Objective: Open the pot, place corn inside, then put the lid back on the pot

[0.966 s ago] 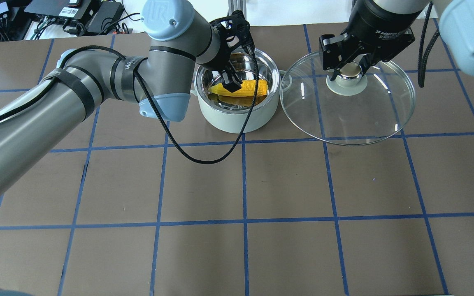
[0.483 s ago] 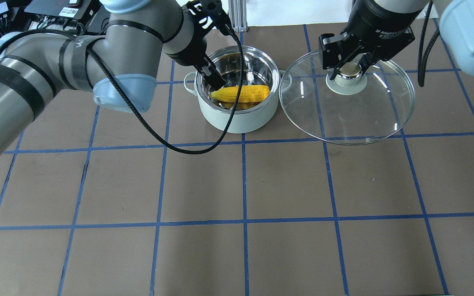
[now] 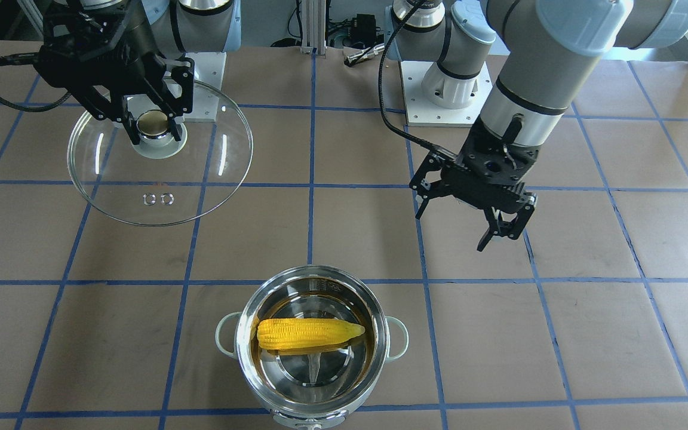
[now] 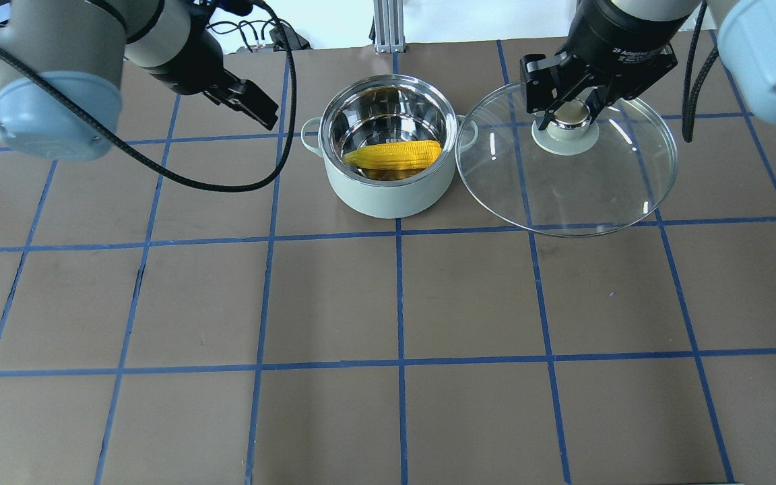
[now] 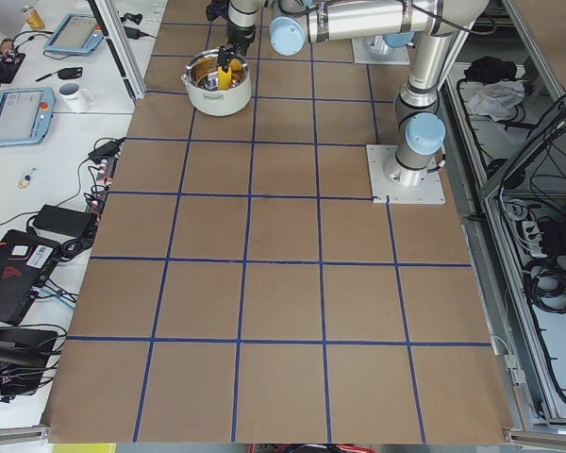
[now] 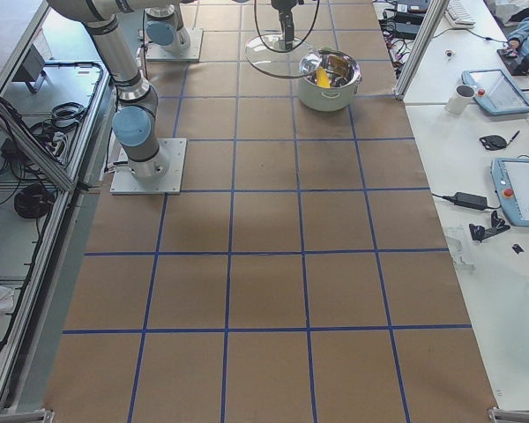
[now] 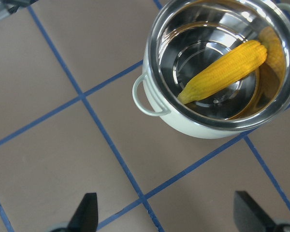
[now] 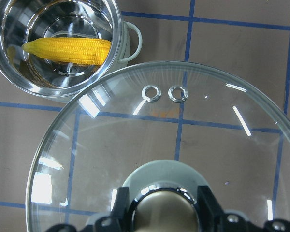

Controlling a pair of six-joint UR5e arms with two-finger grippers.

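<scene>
Right end effector (image 4: 566, 114) grips the clear glass dome lid (image 4: 563, 195) by its knob, just right of the mint-green metal pot (image 4: 388, 195); left end effector (image 3: 454, 224) spread, empty.

Open pot (image 7: 183, 126) upper right, corn (image 7: 222, 72) lying slantwise inside — left pincer (image 7: 166, 205) spread wide, empty, over gridded table (image 7: 63, 145).

Setup sits on a big brown desk (image 4: 469, 296) marked off into squares with blue tape lines (image 4: 399, 296). Lighting's bright and pretty even, no harsh shadows anywhere. Along one long edge there's a white side table (image 5: 71, 142) with a mug (image 5: 74, 93), a couple of grey-blue tablets (image 5: 17, 115) and, further along, a black power brick (image 5: 61, 220) with cables. An aluminium post (image 6: 419, 48) stands at that edge. On the opposite side, cable bundles (image 5: 547, 274) sit behind a metal frame.
</scene>
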